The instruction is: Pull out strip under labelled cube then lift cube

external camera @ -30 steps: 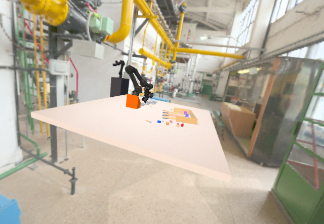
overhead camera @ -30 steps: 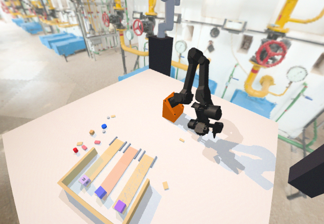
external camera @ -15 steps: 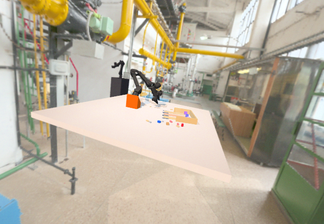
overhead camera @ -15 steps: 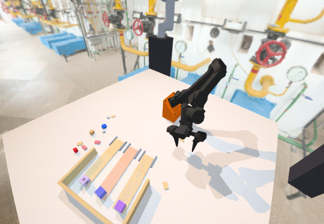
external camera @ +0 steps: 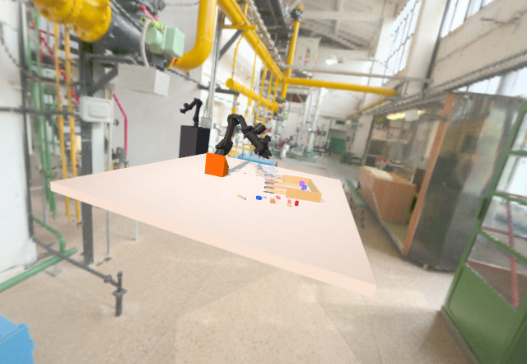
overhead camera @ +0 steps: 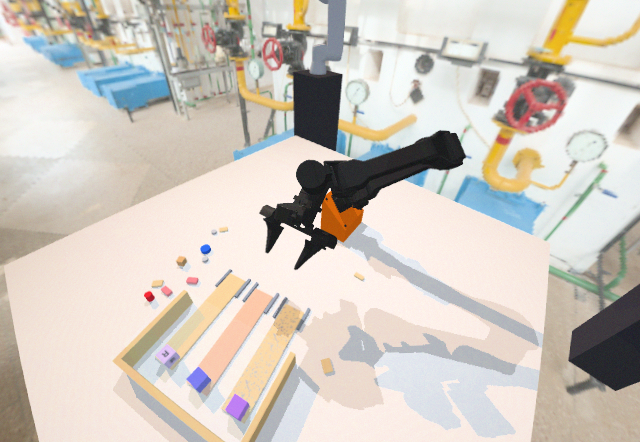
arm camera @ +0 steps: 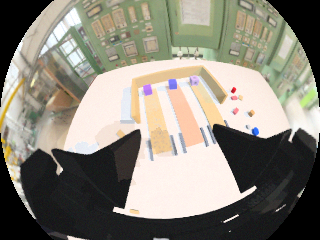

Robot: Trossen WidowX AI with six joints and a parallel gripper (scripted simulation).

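- Your gripper (overhead camera: 281, 260) (external camera: 265, 156) (arm camera: 178, 130), centre of the top view: fingers spread wide, grasping nothing.
- Your labelled cube (overhead camera: 167, 356) (arm camera: 194, 80), lower left there: on the yellow strip's (overhead camera: 209, 305) (arm camera: 207, 105) lower end.
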